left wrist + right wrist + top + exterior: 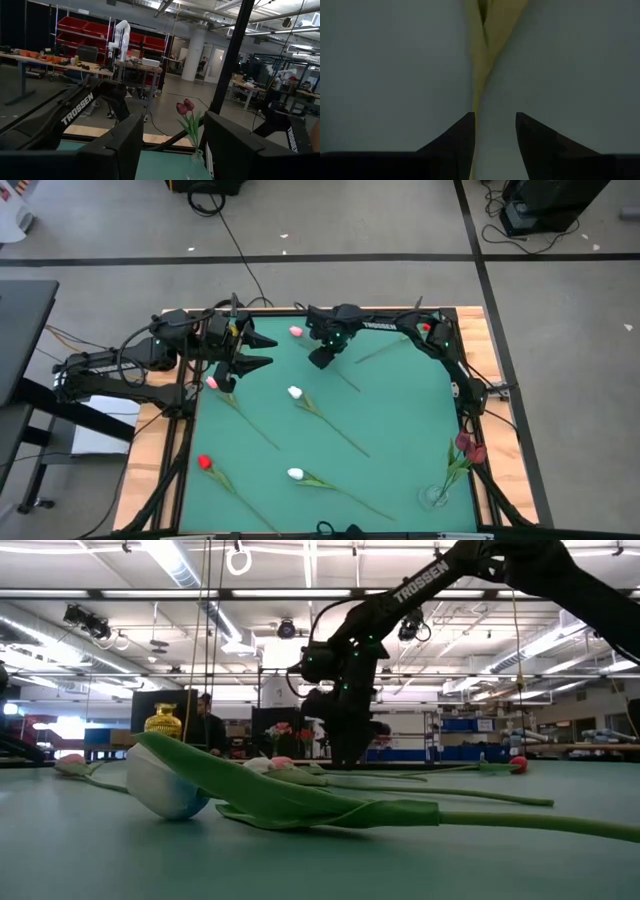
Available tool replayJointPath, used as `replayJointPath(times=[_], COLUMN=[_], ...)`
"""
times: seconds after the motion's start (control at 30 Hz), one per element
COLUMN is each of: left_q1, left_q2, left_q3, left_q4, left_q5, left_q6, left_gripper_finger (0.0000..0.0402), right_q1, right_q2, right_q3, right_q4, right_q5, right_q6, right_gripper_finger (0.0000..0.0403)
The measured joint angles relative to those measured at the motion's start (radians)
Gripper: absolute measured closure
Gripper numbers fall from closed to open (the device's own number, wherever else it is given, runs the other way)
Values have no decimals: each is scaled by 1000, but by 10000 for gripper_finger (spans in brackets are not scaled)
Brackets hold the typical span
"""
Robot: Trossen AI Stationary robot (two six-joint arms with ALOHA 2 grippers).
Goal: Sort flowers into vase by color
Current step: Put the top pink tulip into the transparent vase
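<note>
A: High view, note: right gripper [322,358] is down on the mat by the pink tulip [296,331], on the side nearer the vase [436,495]. Its fingers stand partly apart astride a pale green stem [479,75]; I'd guess not yet pinched, the wrist view is too tight to be sure.

B: Handling?

A: Light, floppy, thin. Best taken mid-stem, never at the head.

B: Obstacles?

A: Left gripper [250,351] hovers close beside, fingers spread, empty. Two white tulips [295,392] and a red one [204,463] lie loose across the mat [400,400]; maroon flowers [470,447] already stand in the vase.
</note>
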Motion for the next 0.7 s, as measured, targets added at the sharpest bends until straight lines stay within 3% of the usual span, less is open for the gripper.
replayJointPath(times=[0.3, 0.57, 0.7], left_q1=[0, 0, 0], left_q2=[0, 0, 0], left_q3=[0, 0, 0], left_q4=[0, 0, 0], left_q5=[0, 0, 0], left_q6=[0, 0, 0], left_gripper_finger=[186, 186, 186], right_q1=[77, 99, 125], right_q2=[-1, -9, -29], right_q3=[-41, -82, -89], right_q4=[-20, -49, -138], right_q5=[51, 61, 61], right_q6=[-8, 24, 38], right_gripper_finger=[306, 391, 383])
